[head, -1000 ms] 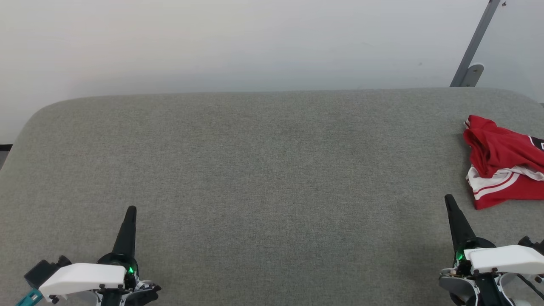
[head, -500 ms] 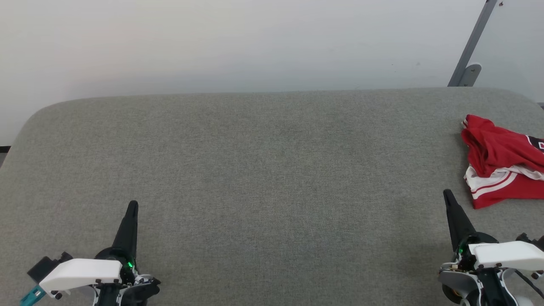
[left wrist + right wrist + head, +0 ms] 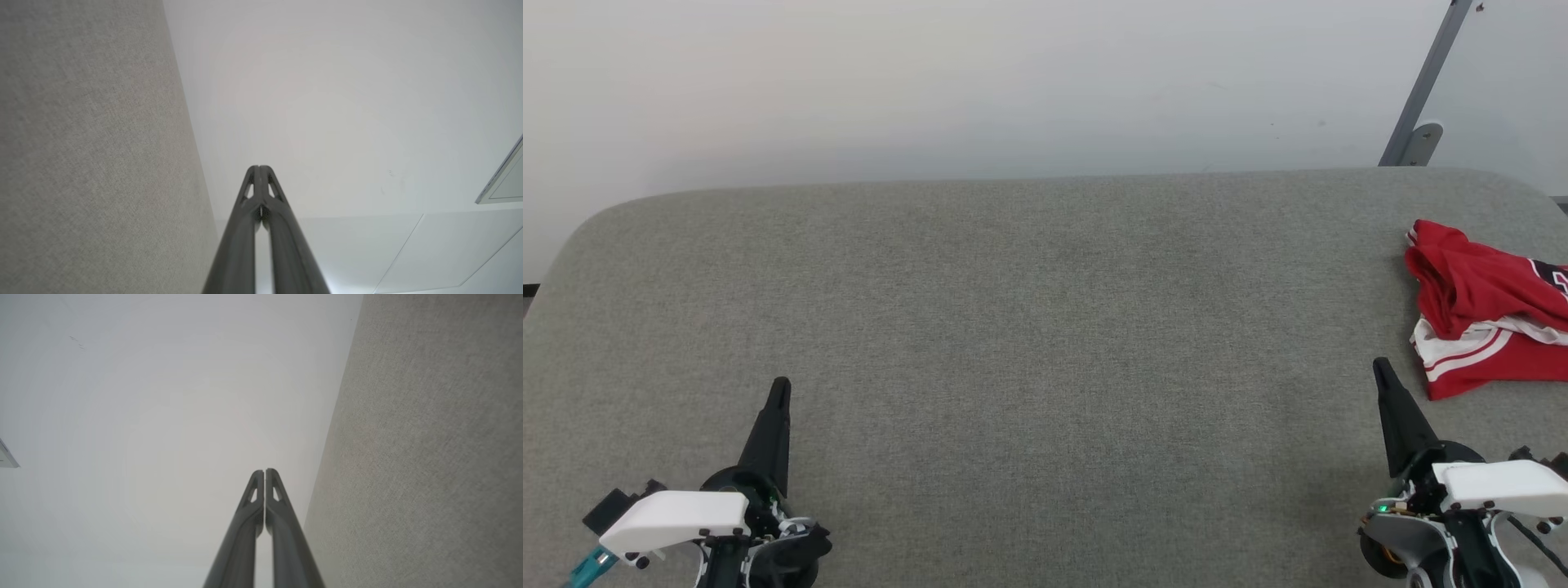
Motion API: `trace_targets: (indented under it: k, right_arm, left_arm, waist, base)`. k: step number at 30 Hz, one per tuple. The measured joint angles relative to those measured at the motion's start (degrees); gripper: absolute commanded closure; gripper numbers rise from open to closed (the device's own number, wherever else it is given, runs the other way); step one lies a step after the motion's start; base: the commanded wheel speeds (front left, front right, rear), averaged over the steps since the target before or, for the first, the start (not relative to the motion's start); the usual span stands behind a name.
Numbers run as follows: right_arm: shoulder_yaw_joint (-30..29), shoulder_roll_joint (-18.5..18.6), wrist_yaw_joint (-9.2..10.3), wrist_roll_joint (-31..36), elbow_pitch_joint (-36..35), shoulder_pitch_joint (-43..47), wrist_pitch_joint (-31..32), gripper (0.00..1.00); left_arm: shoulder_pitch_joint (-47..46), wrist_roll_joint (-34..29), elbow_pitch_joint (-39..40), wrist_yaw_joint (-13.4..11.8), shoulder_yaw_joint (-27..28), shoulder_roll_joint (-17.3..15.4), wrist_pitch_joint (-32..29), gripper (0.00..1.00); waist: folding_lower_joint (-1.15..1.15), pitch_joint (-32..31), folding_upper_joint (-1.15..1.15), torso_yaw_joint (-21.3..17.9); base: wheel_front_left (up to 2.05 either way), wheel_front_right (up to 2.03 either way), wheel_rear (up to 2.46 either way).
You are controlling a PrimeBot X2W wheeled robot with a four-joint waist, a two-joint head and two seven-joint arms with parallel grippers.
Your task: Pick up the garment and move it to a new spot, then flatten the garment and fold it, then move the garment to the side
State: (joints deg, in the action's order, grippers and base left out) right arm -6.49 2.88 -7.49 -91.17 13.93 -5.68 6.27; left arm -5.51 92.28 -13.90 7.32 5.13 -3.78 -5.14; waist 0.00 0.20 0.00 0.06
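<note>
Hovering left gripper (image 3: 779,390) near-left and right gripper (image 3: 1380,369) near-right, holding jaws closed on nothing, seemingly standing clear of the red-and-white jersey (image 3: 1478,302) lying bunched at the grey table's (image 3: 1045,327) right edge.

soft red cloth garment (image 3: 1486,306), matt grey woven table (image 3: 1029,327)

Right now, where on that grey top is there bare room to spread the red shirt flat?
The whole middle of the grey top is bare, from the left gripper across to the right gripper and back to the far edge. Only the right edge is taken, where the garment lies crumpled.
</note>
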Motion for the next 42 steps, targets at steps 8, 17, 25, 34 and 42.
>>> trace_targets:
  k: [8, 17, 25, 34, 42]
  right_arm:
    - [0.0, 0.0, 0.0, -1.1, 0.0, -0.5, 0.3, 1.0]
    - [0.0, 0.0, 0.01, -1.1, 0.1, -0.5, 0.3, 1.0]
    - [0.0, 0.0, 0.0, -1.1, 0.1, -0.5, 0.3, 1.0]
    - [0.0, 0.0, 0.0, -1.1, 0.1, -0.5, 0.3, 1.0]
    - [0.0, 0.0, 0.01, -1.1, 0.1, -0.5, 0.3, 1.0]
  left_arm:
    - [-0.3, 1.0, -0.2, 0.0, 0.2, 0.1, -0.5, 1.0]
    - [-0.4, 1.0, -0.2, 0.0, 0.3, 0.2, -0.6, 1.0]
    - [-0.4, 0.9, -0.2, 0.0, 0.4, 0.2, -0.6, 1.0]
    - [-0.4, 0.9, -0.2, 0.0, 0.5, 0.3, -0.8, 1.0]
    - [-0.4, 0.8, -0.2, 0.0, 0.6, 0.4, -0.9, 1.0]
  waist:
    - [0.0, 0.0, 0.0, -0.1]
    - [0.0, 0.0, 0.0, -0.1]
    - [0.0, 0.0, 0.0, -0.1]
    - [0.0, 0.0, 0.0, -0.1]
    - [0.0, 0.0, 0.0, -0.1]
  base:
    - [0.0, 0.0, 0.0]
    - [0.0, 0.0, 0.0]
    - [0.0, 0.0, 0.0]
    - [0.0, 0.0, 0.0]
    - [0.0, 0.0, 0.0]
